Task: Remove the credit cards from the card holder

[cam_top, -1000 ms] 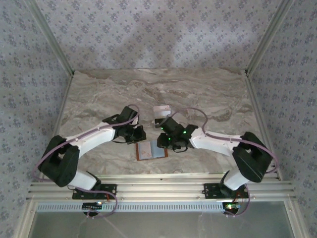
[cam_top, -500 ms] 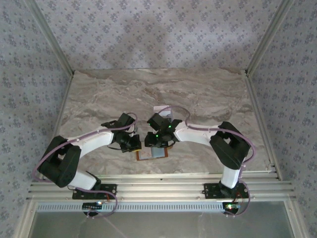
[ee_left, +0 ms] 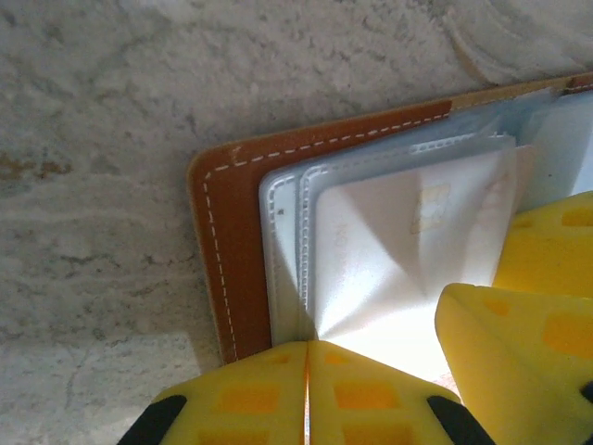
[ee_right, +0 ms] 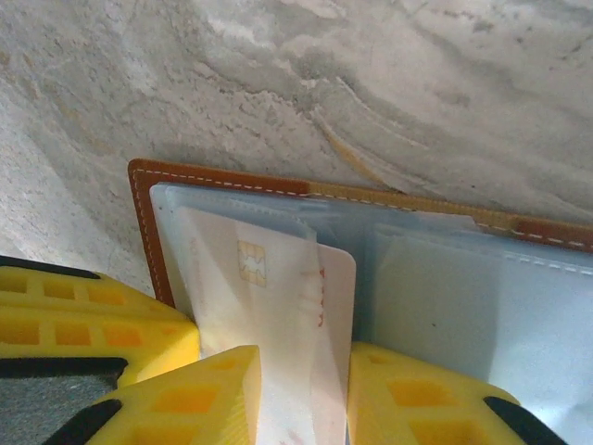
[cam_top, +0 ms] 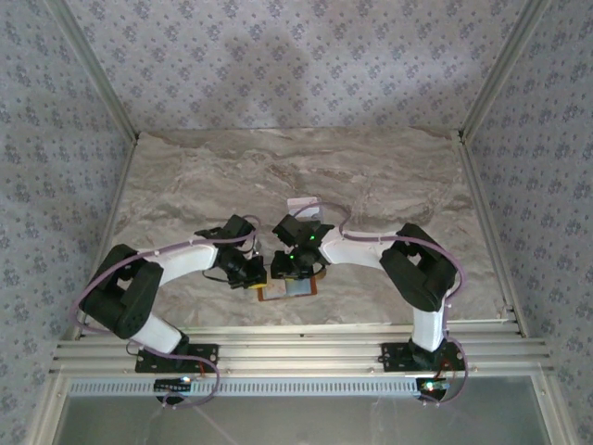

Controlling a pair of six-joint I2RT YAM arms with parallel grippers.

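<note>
Swinging in beside the left pincer (ee_left: 306, 363), which is clamped shut on the card holder's (ee_left: 232, 241) clear sleeve, the right pincer (ee_right: 304, 373) now straddles a whitish credit card (ee_right: 278, 278) between its fingers, grip uncertain, so extraction looks ready to begin.

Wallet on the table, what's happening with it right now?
Both hands are working on the open wallet. The left hand is pinched shut on its clear sleeve. The right hand straddles a white card that sticks partway out of a pocket; whether it has a firm grip isn't clear.
</note>
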